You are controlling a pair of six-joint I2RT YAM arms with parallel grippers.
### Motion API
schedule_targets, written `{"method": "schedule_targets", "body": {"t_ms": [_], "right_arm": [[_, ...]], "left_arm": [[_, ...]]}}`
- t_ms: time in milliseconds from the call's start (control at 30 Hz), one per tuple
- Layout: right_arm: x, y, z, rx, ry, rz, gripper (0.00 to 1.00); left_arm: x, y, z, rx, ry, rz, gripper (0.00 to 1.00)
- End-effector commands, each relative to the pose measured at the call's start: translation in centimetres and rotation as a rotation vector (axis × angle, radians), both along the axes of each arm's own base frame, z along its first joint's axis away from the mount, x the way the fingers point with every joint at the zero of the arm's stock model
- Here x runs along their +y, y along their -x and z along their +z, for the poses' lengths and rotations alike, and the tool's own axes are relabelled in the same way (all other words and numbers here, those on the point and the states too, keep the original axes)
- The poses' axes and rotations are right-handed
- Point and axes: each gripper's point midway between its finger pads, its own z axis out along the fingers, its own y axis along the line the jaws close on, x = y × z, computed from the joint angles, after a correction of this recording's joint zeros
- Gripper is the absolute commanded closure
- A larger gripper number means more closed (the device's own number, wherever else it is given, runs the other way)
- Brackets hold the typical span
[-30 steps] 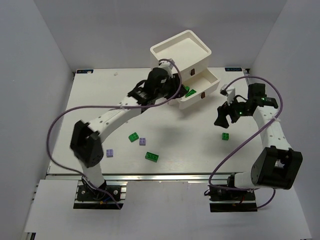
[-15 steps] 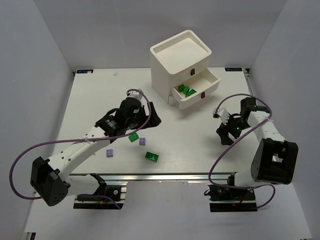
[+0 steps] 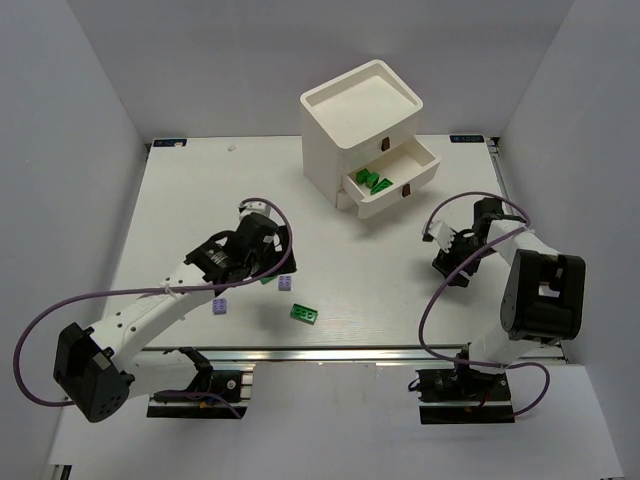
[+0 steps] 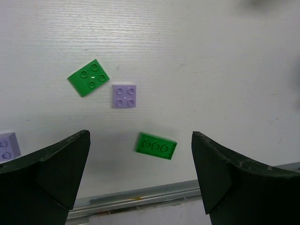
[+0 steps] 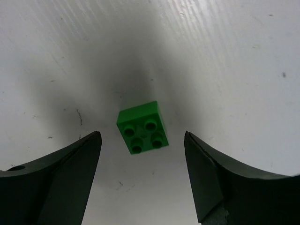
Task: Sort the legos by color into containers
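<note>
A lone brick (image 5: pixel 142 127) lies on the table (image 5: pixel 243 51) between the right claw's (image 5: pixel 141 137) fingers. Ahead of the left claw (image 4: pixel 140 135), a long brick (image 4: pixel 156 146) lies nearest, a square brick (image 4: pixel 124 96) just beyond it, and a third brick (image 4: pixel 88 77) to that one's left.

Noted on left arm (image 3: pixel 150 305): white link shells, black joint housings, black block at the base. Found same white-and-black build on right arm (image 3: pixel 541 296), with bulky black shoulder housing. Purple cable (image 3: pixel 70 297) hanging in loose loops off each arm. End effector fingers (image 4: pixel 47 171) matte black, broad, wedge-shaped, tapering to blunt tips.
</note>
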Motion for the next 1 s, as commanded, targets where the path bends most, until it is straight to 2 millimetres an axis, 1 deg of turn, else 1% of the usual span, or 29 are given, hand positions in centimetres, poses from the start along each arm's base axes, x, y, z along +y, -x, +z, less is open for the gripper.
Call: {"method": "schedule_targets", "body": {"t_ms": [0, 33, 167, 200, 267, 300, 333, 367, 400, 433, 500, 533, 567, 600, 633, 700, 733, 767, 800, 833, 867, 900, 933, 967], "right_arm": [[0.4, -0.4, -0.6, 0.013, -0.008, 0.076, 0.25], [0.5, -0.2, -1.0, 0.033, -0.015, 0.089, 0.27], [0.8, -0.1, -1.2, 0.039, -0.022, 0.129, 0.38], [0.7, 0.0, -1.3, 0.040, -0.019, 0.131, 0.48], [0.7, -0.1, -1.2, 0.034, -0.017, 0.140, 0.63], [0.6, 0.0, -1.1, 0.031, -0.016, 0.150, 0.75], [0.6, -0.1, -0.8, 0.023, -0.014, 0.154, 0.82], [0.9, -0.2, -0.5, 0.016, -0.026, 0.157, 0.93], [1.2, 0.2, -0.1, 0.030, -0.048, 0.161, 0.96], [1.5, -0.6, 1.1, 0.003, -0.063, 0.159, 0.99], [3.2, -1.2, 3.0, -0.015, -0.155, 0.155, 1.00], [3.9, -2.0, 5.2, -0.026, -0.198, 0.123, 1.00], [5.4, -2.6, 6.7, -0.041, -0.271, 0.121, 1.00], [6.1, -3.3, 8.1, -0.054, -0.311, 0.103, 1.00], [6.8, -4.7, 10.5, -0.081, -0.354, 0.050, 1.00], [9.0, -6.2, 13.4, -0.112, -0.447, 0.019, 1.00], [9.9, -7.5, 14.9, -0.122, -0.495, -0.054, 1.00], [10.3, -8.9, 16.8, -0.168, -0.524, -0.083, 1.00], [11.4, -9.6, 17.8, -0.186, -0.549, -0.096, 1.00], [11.5, -10.5, 18.7, -0.208, -0.570, -0.135, 1.00], [12.6, -12.2, 20.4, -0.259, -0.601, -0.181, 1.00], [12.9, -13.0, 21.3, -0.287, -0.613, -0.202, 1.00], [14.1, -13.6, 21.4, -0.287, -0.622, -0.200, 1.00], [14.2, -14.9, 22.0, -0.325, -0.617, -0.226, 1.00]], "left_arm": [[1.9, 0.4, -0.3, -0.008, -0.063, 0.027, 0.02], [2.0, 0.5, -0.5, -0.005, -0.069, 0.029, 0.02], [2.8, 1.0, -1.0, -0.005, -0.080, 0.045, 0.02], [2.9, 1.0, -1.1, -0.008, -0.083, 0.047, 0.02], [3.1, 1.1, -1.6, -0.004, -0.093, 0.051, 0.02], [3.1, 1.0, -1.8, -0.003, -0.095, 0.050, 0.02], [3.1, 1.0, -1.9, -0.003, -0.102, 0.048, 0.02], [3.2, 1.0, -2.2, 0.001, -0.115, 0.044, 0.02], [3.6, 0.8, -2.8, 0.012, -0.135, 0.053, 0.02], [3.7, 0.7, -3.0, 0.016, -0.151, 0.051, 0.02], [4.0, 0.6, -3.7, 0.033, -0.193, 0.046, 0.02], [4.3, 0.4, -4.4, 0.048, -0.229, 0.051, 0.02], [4.4, 0.3, -4.8, 0.057, -0.252, 0.047, 0.02], [4.5, 0.2, -4.9, 0.065, -0.272, 0.046, 0.02], [4.7, 0.0, -5.8, 0.087, -0.314, 0.047, 0.02], [4.9, -0.6, -6.2, 0.102, -0.347, 0.052, 0.02], [5.1, -1.2, -6.6, 0.117, -0.375, 0.060, 0.02], [5.0, -1.5, -6.9, 0.124, -0.388, 0.057, 0.02], [5.3, -1.8, -7.0, 0.133, -0.404, 0.065, 0.02], [4.9, -2.4, -6.8, 0.128, -0.404, 0.067, 0.02], [5.1, -2.7, -7.5, 0.147, -0.424, 0.063, 0.02], [4.9, -3.0, -7.5, 0.145, -0.425, 0.059, 0.02], [5.0, -3.4, -7.6, 0.149, -0.424, 0.060, 0.02], [4.8, -3.8, -7.7, 0.155, -0.422, 0.043, 0.02]]}}
